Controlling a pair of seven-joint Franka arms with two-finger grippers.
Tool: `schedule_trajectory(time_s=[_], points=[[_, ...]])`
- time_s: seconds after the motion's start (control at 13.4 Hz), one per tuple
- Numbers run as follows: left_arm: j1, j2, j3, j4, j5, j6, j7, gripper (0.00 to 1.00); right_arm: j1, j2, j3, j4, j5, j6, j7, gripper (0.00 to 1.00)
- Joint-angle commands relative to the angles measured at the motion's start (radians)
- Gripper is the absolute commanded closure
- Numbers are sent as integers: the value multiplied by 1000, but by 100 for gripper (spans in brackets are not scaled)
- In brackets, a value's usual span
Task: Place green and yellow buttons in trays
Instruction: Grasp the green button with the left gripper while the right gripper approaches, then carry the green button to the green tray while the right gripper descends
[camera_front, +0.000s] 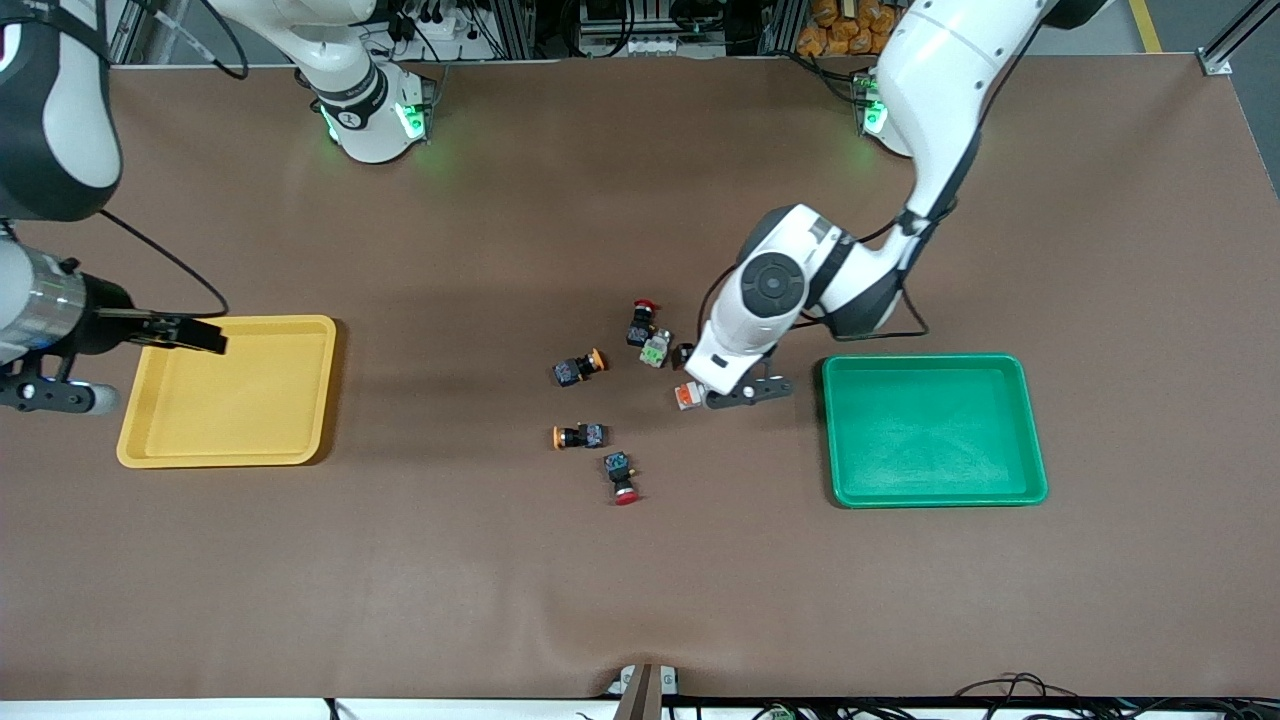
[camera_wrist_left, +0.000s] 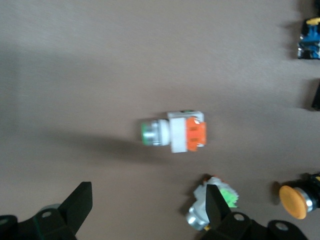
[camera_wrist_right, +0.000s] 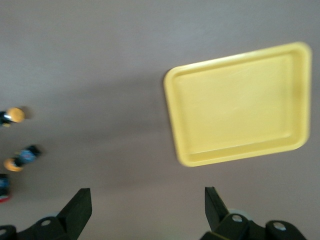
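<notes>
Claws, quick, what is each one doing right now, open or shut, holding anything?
Left claw: open, empty, over the white switch with the orange block.
Right claw: open, empty, at the yellow tray, moving.

We saw a brown table (camera_front: 300, 560) carrying a yellow tray (camera_front: 140, 445) and a green tray (camera_front: 1030, 430). One switch (camera_wrist_left: 175, 131) was white with an orange block and a green cap; another (camera_front: 655, 349) was pale grey with green. Two black switches (camera_front: 578, 368) (camera_front: 579, 436) had yellow-orange caps, two others (camera_front: 640, 324) (camera_front: 621, 476) red caps. The arms were white and black, with black fingers (camera_wrist_left: 75, 205).
</notes>
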Motion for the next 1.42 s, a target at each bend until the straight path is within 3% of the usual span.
schedule_trajectory(time_s=[0.0,0.45,0.82,1.05,1.2,1.27,1.34], points=[[-21,64,12,48,20,70,-22,0,29,-1,0,5,88,23,127,0],[-89,113,89,69,18,122,-31,0,168,19,-1,-3,77,127,370,0],[-93,144,92,69,18,180,-73,0,254,27,-1,-24,77,142,694,0],[-93,163,98,68,18,206,-74,1,265,25,-1,-53,76,161,734,0],[-90,161,98,68,18,208,-74,65,267,25,-1,-61,75,167,736,0],[-86,155,98,63,20,207,-74,88,279,24,-1,-72,75,181,751,0],[-75,141,98,54,20,200,-71,100,294,22,-1,-87,75,201,791,0]])
